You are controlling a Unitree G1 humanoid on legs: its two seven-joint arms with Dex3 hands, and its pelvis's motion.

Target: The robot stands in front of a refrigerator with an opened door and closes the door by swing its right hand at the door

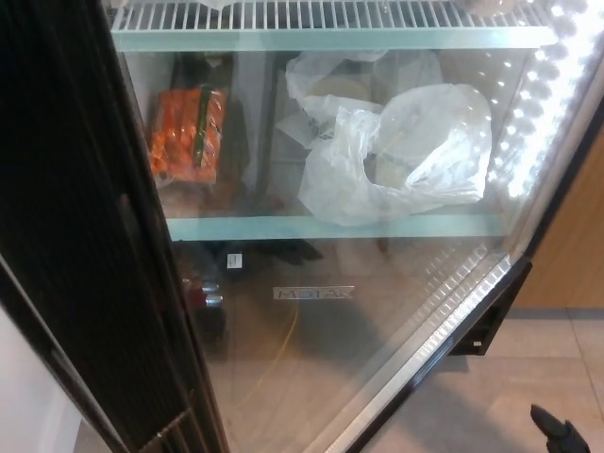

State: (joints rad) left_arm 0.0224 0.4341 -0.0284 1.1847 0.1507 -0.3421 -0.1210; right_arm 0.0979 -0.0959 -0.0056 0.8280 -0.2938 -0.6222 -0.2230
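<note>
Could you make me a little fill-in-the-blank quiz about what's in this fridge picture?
1. The orange packet lies on the shelf to the ____ of the white plastic bag.
2. The wire rack sits ____ the shelf that holds the bag.
3. A black part of the robot's right hand shows in the bottom ____ corner of the picture.
4. The lit strip runs along the fridge's ____ side.

Missing words: left; above; right; right
</note>
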